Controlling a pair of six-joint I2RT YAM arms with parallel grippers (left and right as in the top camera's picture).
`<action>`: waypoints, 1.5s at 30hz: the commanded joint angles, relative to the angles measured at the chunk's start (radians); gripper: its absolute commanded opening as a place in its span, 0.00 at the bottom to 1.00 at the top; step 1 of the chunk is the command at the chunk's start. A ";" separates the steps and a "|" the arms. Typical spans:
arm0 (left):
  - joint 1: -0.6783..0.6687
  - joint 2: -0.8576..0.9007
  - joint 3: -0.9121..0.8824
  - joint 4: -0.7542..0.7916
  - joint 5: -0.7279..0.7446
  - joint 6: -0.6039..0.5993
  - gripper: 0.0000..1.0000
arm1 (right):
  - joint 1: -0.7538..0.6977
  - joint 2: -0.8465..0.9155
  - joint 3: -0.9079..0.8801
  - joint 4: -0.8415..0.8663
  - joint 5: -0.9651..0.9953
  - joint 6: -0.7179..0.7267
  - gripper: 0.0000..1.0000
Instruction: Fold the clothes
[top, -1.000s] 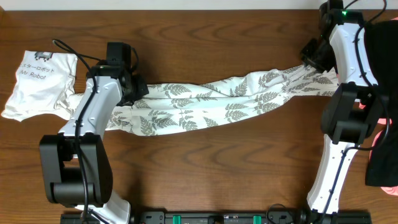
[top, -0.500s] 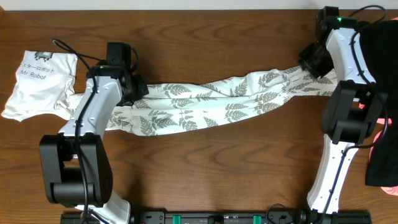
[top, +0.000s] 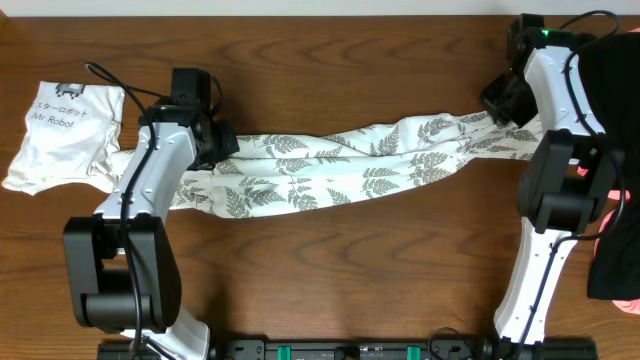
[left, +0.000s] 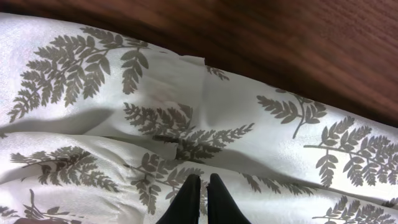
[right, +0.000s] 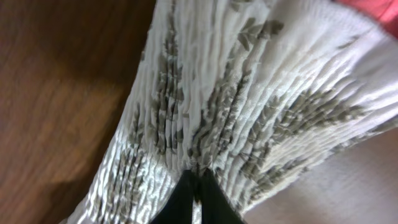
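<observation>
A dark brown wooden table (top: 330, 270) with fine grain spreads on every side of the left gripper (left: 200, 182) and the right gripper (right: 198, 180). Beyond both, a thin pale strip (top: 250, 5) borders its far edge. Soft light leaves a pale sheen on the wood beside the right gripper.

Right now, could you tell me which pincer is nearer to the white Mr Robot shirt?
Left. The left pincer hovers over the fern garment just beside the shirt; the right pincer grips its far end, across the table.

right fingers (right: 181, 202): pinched together on pleated clothes (right: 249, 93) | wooden table (right: 56, 93): left side
</observation>
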 joint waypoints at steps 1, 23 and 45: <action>-0.003 0.009 -0.006 -0.002 -0.004 0.009 0.08 | 0.007 -0.055 0.005 -0.008 0.040 -0.007 0.16; -0.003 0.009 -0.006 -0.002 -0.004 0.009 0.12 | 0.010 -0.053 -0.113 0.105 0.021 0.100 0.19; -0.003 0.009 -0.006 -0.002 -0.004 0.010 0.15 | 0.019 -0.066 -0.113 0.200 -0.066 0.076 0.68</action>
